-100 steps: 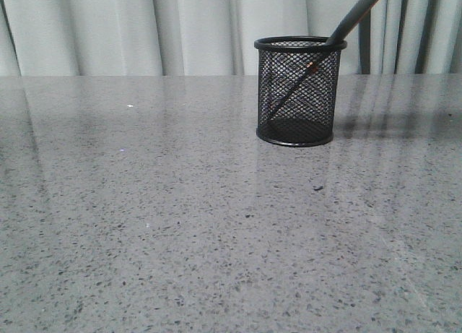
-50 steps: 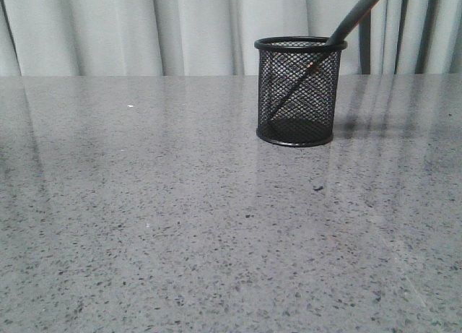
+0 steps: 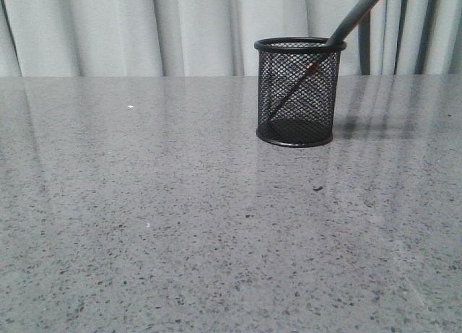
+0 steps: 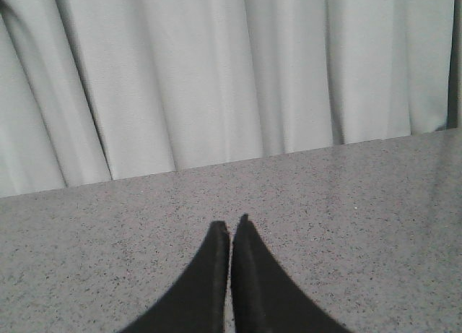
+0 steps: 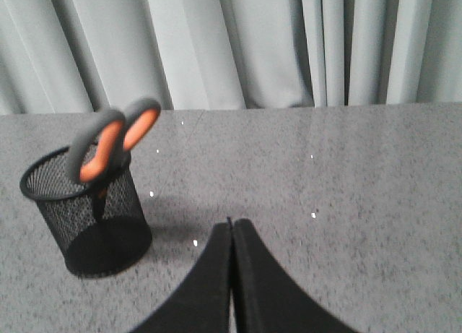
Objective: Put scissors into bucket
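The scissors [image 3: 354,19] stand blades-down inside the bucket [image 3: 297,94], leaning to the right with the grey handle sticking out over the rim. In the right wrist view the orange-lined handles [image 5: 112,141] rise out of the black mesh bucket [image 5: 86,217]. My right gripper [image 5: 232,225] is shut and empty, well above the table, apart from the bucket. My left gripper [image 4: 231,225] is shut and empty over bare table. Neither gripper shows in the front view.
A speckled grey table [image 3: 180,225] runs back to white curtains [image 3: 144,29]. The far table edge shows in both wrist views.
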Available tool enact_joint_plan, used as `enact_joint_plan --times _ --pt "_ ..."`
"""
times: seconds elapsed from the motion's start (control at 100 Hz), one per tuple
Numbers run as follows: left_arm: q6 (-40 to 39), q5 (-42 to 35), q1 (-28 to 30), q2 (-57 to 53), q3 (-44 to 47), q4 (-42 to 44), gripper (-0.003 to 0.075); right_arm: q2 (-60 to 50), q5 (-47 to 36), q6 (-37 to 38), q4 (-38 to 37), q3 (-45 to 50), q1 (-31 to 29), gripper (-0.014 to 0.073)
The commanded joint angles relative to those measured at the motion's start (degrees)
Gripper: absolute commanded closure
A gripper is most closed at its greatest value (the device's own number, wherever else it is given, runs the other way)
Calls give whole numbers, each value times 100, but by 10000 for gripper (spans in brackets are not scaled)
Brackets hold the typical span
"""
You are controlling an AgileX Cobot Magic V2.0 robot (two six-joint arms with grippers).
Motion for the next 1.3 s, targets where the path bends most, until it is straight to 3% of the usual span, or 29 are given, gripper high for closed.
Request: enact_joint_plan --times 0.0,0.28,1.09,1.29 --pt "-63 -667 6 -312 211 -121 741 -263 -471 -46 48 136 -39 662" --pt "-63 -1123 6 -725 491 -204 741 -556 -431 -46 141 403 -39 662" --pt "-63 -1117 6 -725 528 -204 741 -556 -420 -46 153 403 -39 662" --pt "-209 -943 142 -911 830 272 741 -556 -420 -46 153 403 -39 662"
